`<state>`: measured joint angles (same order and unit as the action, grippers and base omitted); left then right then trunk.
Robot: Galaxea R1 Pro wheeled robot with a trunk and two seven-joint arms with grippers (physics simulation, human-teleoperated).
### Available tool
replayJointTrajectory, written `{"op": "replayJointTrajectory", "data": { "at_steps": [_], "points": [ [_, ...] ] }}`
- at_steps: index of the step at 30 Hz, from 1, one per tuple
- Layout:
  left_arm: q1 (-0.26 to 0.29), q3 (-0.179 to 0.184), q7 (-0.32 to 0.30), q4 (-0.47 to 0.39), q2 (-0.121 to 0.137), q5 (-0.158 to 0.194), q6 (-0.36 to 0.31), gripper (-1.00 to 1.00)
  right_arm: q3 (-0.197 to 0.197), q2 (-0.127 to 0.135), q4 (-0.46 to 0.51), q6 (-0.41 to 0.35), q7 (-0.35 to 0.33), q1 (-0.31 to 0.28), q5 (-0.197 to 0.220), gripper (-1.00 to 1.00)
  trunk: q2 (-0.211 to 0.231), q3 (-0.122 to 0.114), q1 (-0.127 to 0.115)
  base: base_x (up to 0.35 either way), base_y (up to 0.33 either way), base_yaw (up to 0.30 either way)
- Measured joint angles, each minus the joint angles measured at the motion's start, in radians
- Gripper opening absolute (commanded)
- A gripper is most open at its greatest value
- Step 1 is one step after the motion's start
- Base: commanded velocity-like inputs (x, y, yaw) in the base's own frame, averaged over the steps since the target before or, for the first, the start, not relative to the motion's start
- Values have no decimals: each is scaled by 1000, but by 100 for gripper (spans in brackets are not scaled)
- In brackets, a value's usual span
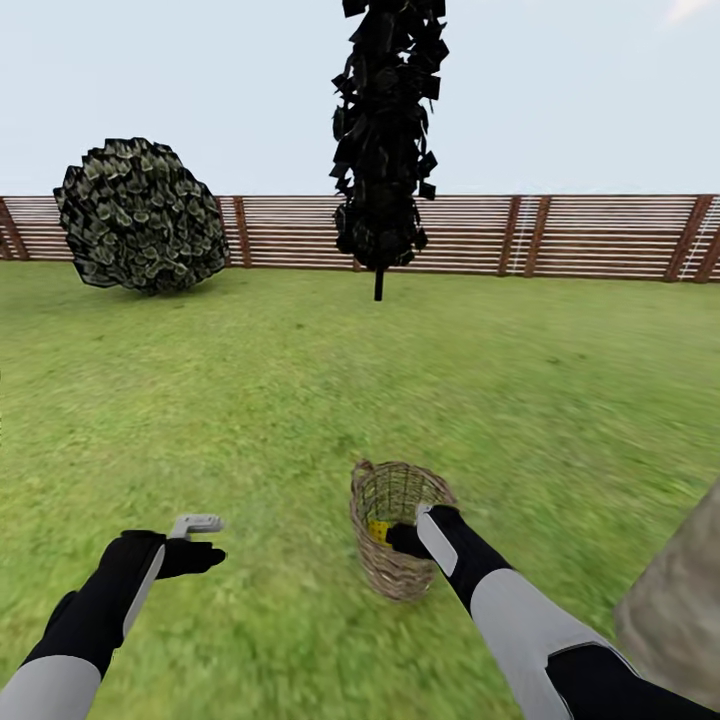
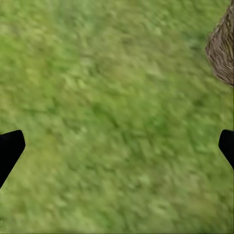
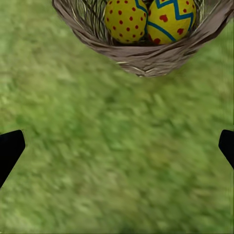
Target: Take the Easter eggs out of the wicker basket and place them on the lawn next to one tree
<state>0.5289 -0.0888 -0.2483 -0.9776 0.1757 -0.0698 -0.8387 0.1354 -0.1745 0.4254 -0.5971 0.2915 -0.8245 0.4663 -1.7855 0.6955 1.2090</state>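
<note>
Right wrist view: the right gripper, jaws spread wide, faces the wicker basket just ahead, where two Easter eggs sit ready for picking. The left gripper hangs open over the lawn, spare.
</note>
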Motion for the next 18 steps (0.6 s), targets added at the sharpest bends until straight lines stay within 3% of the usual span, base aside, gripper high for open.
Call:
{"op": "replayJointTrajectory", "data": {
  "at_steps": [5,8,11,18],
  "points": [
    [0,0,-1,0,15,2,1,100,-8,0,-3,-19,-2,0,7,100,0,8,0,26,275,0],
    [0,0,-2,0,23,3,1,100,-11,0,-3,-66,-4,0,32,100,0,13,0,125,186,0],
    [0,1,-2,0,25,4,2,100,-12,0,-3,-89,-1,0,54,100,0,18,0,172,132,0],
    [0,2,-3,0,25,5,2,100,-17,0,0,-94,1,0,60,100,0,23,0,152,69,0]
  ]
}}
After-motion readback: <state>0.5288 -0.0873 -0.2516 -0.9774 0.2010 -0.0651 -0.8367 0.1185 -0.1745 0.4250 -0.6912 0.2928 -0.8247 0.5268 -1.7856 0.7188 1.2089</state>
